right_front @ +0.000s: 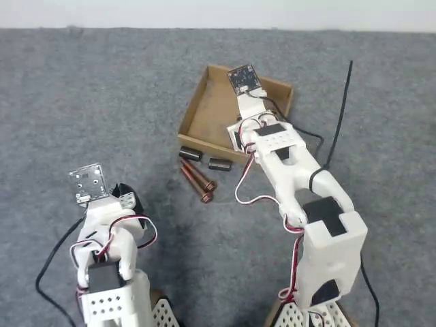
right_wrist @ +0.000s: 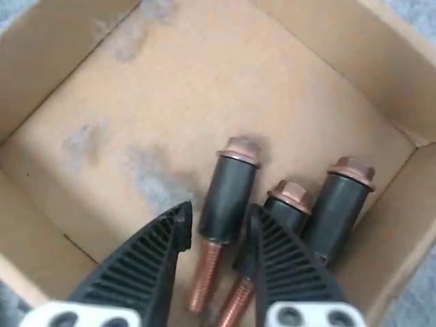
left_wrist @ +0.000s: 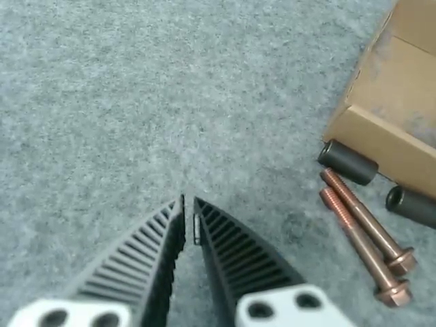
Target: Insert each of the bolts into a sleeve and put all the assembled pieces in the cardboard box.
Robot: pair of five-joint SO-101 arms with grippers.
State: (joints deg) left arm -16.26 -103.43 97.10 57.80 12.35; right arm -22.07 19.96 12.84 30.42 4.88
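While the right arm [right_front: 293, 170] is hanging over the cardboard box [right_front: 204, 102] in the upper centre of the high view, the left gripper [right_front: 121, 196] is sitting at the lower left, well apart from the loose parts. Two bare bolts [right_front: 197, 180] are lying side by side at the centre of the frame, with two empty sleeves [right_front: 191, 154] just above them, near the box's near wall.

From the left wrist, the left gripper [left_wrist: 189, 203] is showing its fingers almost together with nothing between them, over the grey bench [left_wrist: 136, 82]. The bolts [left_wrist: 361, 228] are lying close alongside each other, one sleeve [left_wrist: 347, 162] is sitting at their threaded ends, and the box [left_wrist: 381, 143] is just beyond.

From the right wrist, the right gripper [right_wrist: 219, 216] is standing inside the box [right_wrist: 102, 102] with its fingers apart, straddling the threaded end of one assembled piece [right_wrist: 230, 187] — two more are lying just beside it. Judging by this, the step in hand is closing on that threaded end. Doing it well is calling for fingers centred on the thread and an even close, so that neither pad is dragging the thread or nudging the neighbours — and for letting go and clearing the wall before swinging toward the two bolts waiting outside.
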